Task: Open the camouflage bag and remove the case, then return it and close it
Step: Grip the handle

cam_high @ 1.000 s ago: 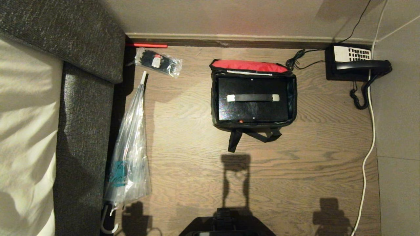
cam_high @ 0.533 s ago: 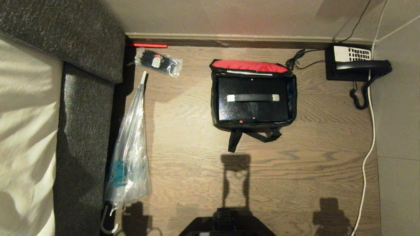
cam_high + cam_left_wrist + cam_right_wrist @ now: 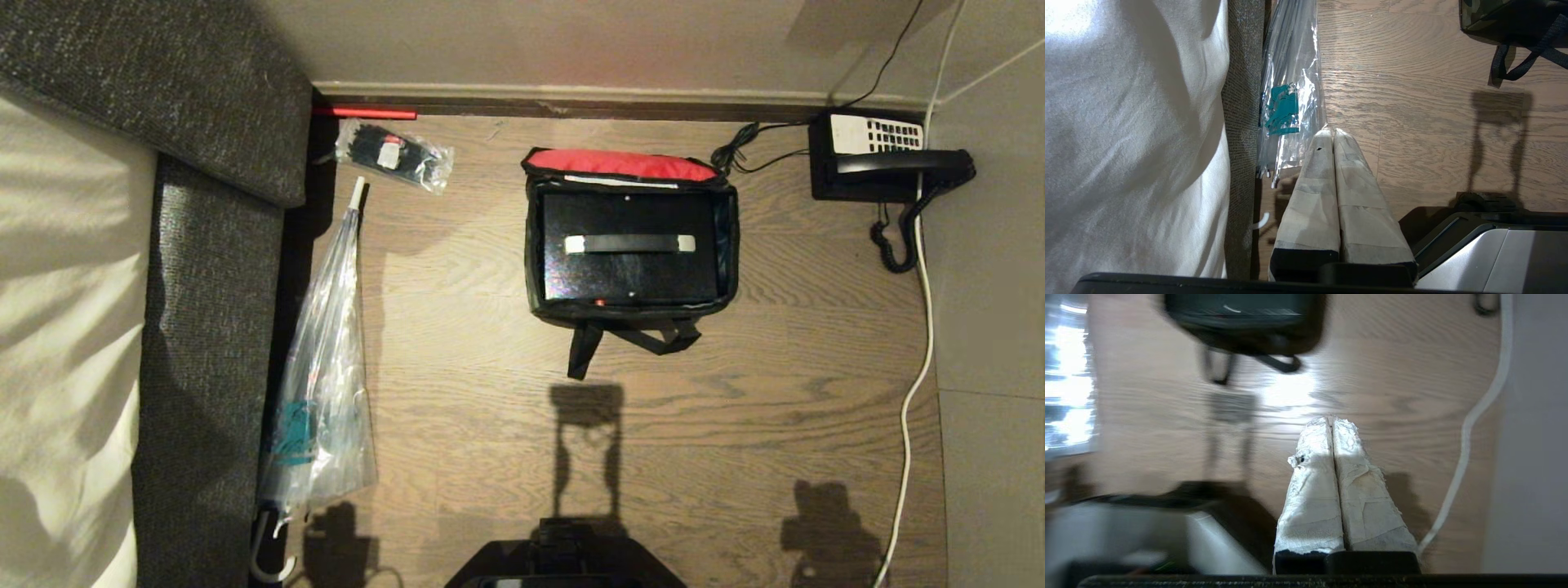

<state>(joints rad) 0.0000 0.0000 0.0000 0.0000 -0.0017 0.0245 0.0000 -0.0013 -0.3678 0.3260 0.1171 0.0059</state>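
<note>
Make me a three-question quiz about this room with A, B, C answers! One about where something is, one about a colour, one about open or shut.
1. Where is the telephone?
A. floor corner by the wall
B. on the bed
C. inside the bag

2. What colour is the bag's flipped-back lid lining?
A. blue
B. red
C. yellow

3. The bag is:
A. zipped shut
B. open with the case inside
C. open and empty

Answers: 1 A, it sits on the floor in the far corner. 2 B, the lid shows red. 3 B, the black case and its handle show inside.
</note>
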